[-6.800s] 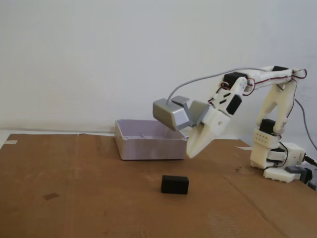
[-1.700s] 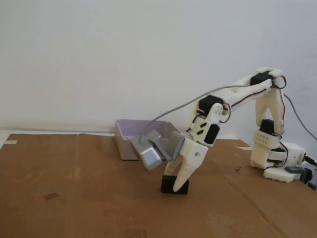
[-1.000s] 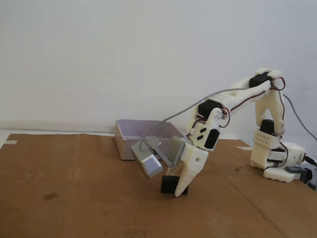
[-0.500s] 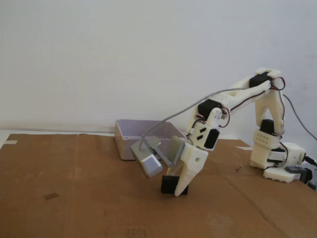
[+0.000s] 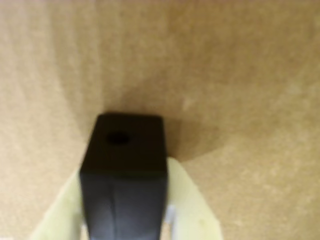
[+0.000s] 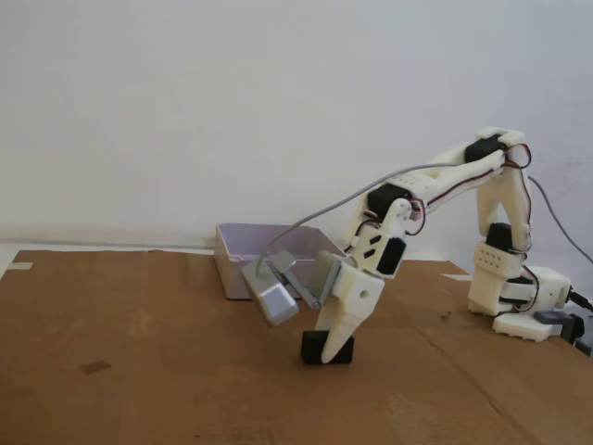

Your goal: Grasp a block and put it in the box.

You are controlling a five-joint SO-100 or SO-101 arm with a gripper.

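Note:
The small black block (image 5: 124, 150) sits on the brown cardboard, seen end-on in the wrist view with a small round hole in its top face. My gripper (image 5: 125, 167) is shut on it, one pale finger (image 5: 192, 210) pressed against each side. In the fixed view the block (image 6: 313, 349) rests on the cardboard near the middle, with my gripper (image 6: 329, 350) pointing almost straight down over it and hiding its right part. The lavender-grey box (image 6: 243, 271) stands behind and to the left, partly hidden by the arm.
The grey metallic camera housing (image 6: 276, 302) hangs off the wrist just left of the block, its cable arching back. The arm's base (image 6: 519, 298) stands at the right. Brown cardboard (image 6: 139, 352) covers the table, with open room to the left and front.
Since half a second ago the gripper has tipped more upright over the block and closed on it. The block stays in the same spot on the cardboard.

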